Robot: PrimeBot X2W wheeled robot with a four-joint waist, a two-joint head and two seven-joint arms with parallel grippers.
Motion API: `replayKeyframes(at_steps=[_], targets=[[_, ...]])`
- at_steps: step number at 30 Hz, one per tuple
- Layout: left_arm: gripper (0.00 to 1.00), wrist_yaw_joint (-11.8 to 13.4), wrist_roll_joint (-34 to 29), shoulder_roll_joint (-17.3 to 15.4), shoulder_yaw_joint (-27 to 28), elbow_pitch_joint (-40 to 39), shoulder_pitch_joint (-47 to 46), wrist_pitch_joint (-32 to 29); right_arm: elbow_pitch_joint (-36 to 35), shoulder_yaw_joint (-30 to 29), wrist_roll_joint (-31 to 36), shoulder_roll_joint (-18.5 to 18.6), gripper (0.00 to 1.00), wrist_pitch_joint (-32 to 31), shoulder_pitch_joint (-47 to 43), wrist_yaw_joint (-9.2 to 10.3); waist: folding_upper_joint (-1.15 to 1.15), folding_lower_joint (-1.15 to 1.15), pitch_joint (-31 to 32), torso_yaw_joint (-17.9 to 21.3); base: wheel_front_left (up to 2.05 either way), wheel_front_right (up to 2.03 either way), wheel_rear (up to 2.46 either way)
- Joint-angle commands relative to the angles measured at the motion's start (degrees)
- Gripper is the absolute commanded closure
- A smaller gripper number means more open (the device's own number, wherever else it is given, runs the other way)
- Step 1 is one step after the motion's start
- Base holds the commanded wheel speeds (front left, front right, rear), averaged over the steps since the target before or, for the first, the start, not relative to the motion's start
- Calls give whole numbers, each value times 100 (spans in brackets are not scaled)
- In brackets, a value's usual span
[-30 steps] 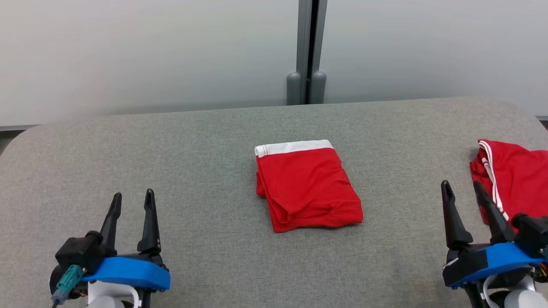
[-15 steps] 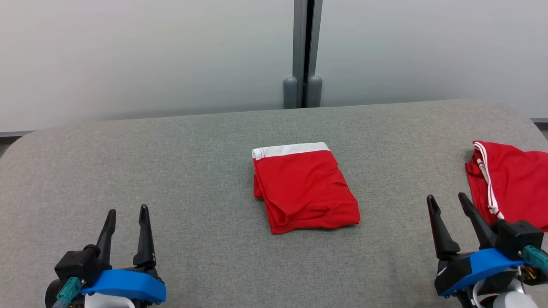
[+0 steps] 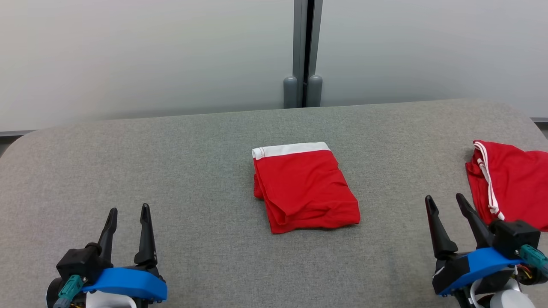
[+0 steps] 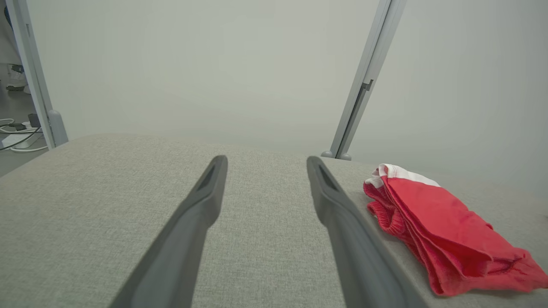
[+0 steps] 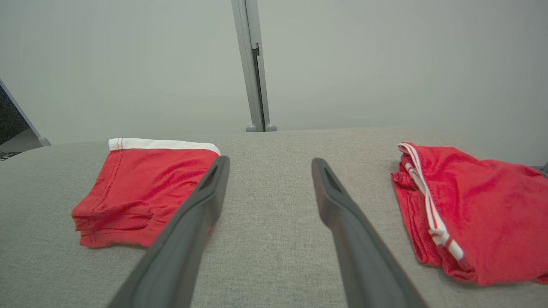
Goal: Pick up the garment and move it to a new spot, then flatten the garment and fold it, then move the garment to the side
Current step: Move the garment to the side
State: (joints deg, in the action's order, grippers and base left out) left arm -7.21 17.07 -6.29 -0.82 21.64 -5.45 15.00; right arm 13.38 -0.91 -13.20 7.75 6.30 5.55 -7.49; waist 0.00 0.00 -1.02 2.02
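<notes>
Fingers (image 3: 145,231) of left gripper (image 3: 128,208) and right gripper (image 3: 443,197) stand apart, empty. Folded garment (image 3: 306,188) lies centred on desk (image 3: 171,162); second red garment (image 3: 513,184) near right gripper.

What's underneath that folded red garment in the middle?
The folded red garment rests on the grey fabric surface. Its folded layers show at the edge; anything beneath is hidden.
</notes>
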Motion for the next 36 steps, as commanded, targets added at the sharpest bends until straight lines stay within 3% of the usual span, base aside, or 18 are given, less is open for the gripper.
replayKeyframes(at_steps=[1, 13, 22, 28, 36], targets=[[0, -33, -19, 4, -5, -2, -61, 23, 12, 31, -14, 4, 0, 0, 68, 0, 0, 0, -10, -13, 0, 0, 0], [0, -27, -20, 12, -151, -79, -392, 22, 343, 515, -291, 119, 0, -520, 1036, 0, 0, 0, -376, -254, 0, 0, 0], [0, -29, 53, 10, -562, -269, -868, 23, 1710, 422, -920, -49, 0, -2465, 2537, 0, 0, 0, -956, -724, 0, 0, 0], [0, -28, 183, 52, -893, -288, -1183, 22, 2832, -43, -624, -58, 0, -3256, 3235, 0, 0, 0, -1165, -1116, 0, 0, 0], [0, -29, 294, 48, -1065, -244, -1231, 23, 3925, -477, 162, -171, 0, -3538, 3789, 0, 0, 0, -1205, -1323, 0, 0, 0]])
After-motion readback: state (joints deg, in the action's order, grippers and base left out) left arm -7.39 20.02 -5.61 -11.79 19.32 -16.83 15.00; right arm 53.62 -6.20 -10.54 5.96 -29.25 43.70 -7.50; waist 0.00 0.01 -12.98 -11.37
